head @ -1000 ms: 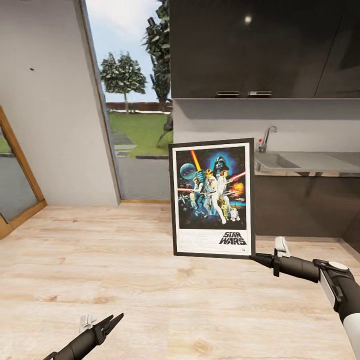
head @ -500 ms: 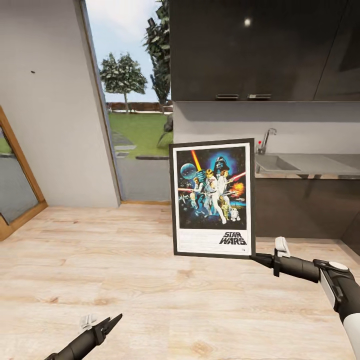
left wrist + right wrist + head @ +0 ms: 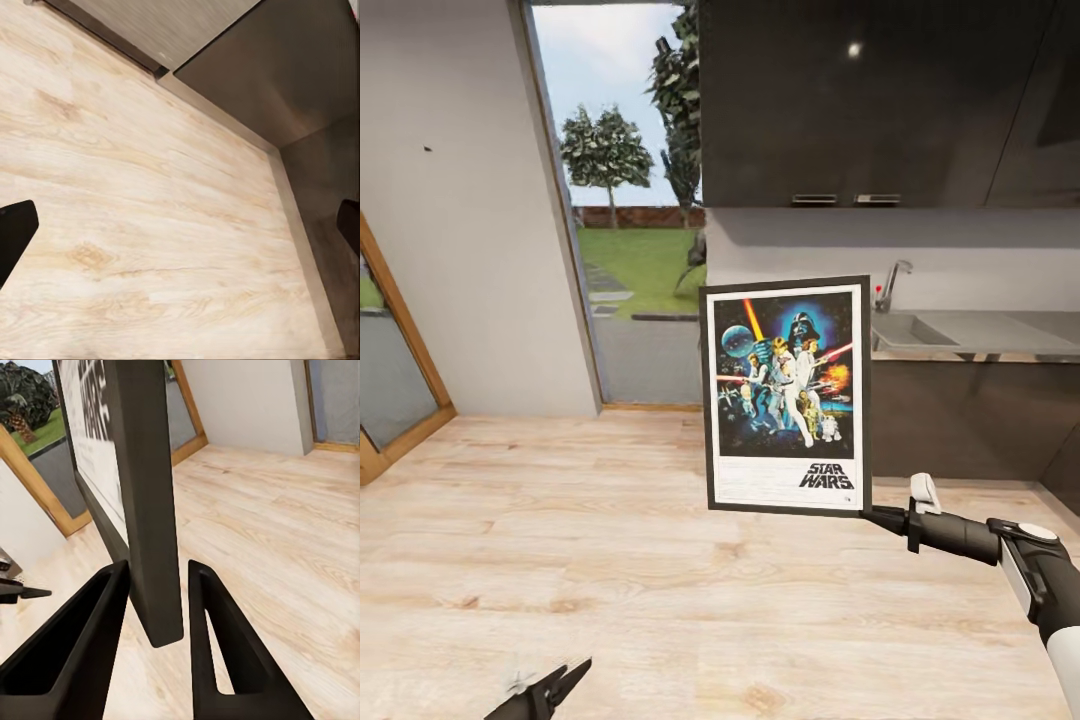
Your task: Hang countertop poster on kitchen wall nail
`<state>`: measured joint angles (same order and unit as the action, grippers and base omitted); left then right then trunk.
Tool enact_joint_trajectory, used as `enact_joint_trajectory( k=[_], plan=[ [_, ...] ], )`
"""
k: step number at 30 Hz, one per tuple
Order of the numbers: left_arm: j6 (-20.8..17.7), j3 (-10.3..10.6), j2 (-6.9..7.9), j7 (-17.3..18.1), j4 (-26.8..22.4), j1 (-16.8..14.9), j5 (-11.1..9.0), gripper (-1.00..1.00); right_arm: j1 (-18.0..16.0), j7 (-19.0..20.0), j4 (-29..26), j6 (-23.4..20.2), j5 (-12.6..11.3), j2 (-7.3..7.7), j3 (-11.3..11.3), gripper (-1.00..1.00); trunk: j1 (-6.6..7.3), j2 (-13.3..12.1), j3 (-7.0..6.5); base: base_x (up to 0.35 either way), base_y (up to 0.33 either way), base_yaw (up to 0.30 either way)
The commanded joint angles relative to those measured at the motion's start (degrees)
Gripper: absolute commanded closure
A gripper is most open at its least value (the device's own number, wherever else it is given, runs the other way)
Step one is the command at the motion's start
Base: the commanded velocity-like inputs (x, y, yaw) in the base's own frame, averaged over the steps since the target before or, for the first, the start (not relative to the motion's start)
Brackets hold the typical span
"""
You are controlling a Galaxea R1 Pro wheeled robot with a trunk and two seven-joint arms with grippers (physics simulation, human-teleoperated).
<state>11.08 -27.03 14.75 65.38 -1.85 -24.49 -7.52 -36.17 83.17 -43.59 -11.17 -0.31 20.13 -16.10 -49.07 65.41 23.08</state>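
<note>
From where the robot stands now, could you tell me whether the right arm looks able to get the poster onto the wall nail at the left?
Probably not yet. The right gripper holds the poster by its lower corner, but the nail sits high on the far wall, across open wooden floor, so the base likely must drive closer.

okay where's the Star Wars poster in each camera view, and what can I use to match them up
Head view: poster upright at centre, its lower right corner pinched by the right gripper.
Right wrist view: seen edge-on, its dark frame standing between the two fingers.
Left wrist view: not in the picture.
Shared landmark: the pale wood floor, seen in all three.
</note>
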Motion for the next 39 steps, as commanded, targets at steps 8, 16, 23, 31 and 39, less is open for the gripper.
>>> enact_joint_trajectory(
  k=[8, 16, 23, 31, 39],
  plan=[
    [0.3, 0.5, 1.23, 2.1, 0.0, 1.9, -0.4, -1.00, 0.0, 0.2, 0.0, -0.6, 0.0, -0.01, -0.1, 1.00, 1.76, -3.2, -1.38, 0.000, 0.000, 0.000],
    [0.3, 0.5, 1.51, 2.7, 0.0, 2.1, -0.4, -1.00, 0.0, 0.2, 0.0, -0.6, 0.0, -0.01, -0.2, 1.00, 3.52, -6.4, -2.82, 0.000, 0.000, 0.000],
    [0.2, 0.5, 2.32, 2.5, 0.1, 2.2, -0.4, -1.00, 0.0, 0.2, 0.0, -0.6, 0.0, -0.01, -0.2, 1.00, 5.06, -9.2, -4.07, 0.000, 0.000, 0.000],
    [0.1, 0.5, 2.39, 2.3, 0.1, 2.3, -0.4, -1.00, 0.0, 0.2, 0.0, -0.6, 0.0, 0.00, -0.2, 1.00, 6.81, -12.4, -5.51, 0.000, 0.000, 0.000],
    [0.1, 0.5, 2.39, 2.3, 0.1, 2.3, -0.4, -1.00, 0.0, 0.2, 0.0, -0.6, 0.0, -0.01, -0.2, 1.00, 8.57, -15.6, -6.95, 0.000, 0.000, 0.000]
  ],
)
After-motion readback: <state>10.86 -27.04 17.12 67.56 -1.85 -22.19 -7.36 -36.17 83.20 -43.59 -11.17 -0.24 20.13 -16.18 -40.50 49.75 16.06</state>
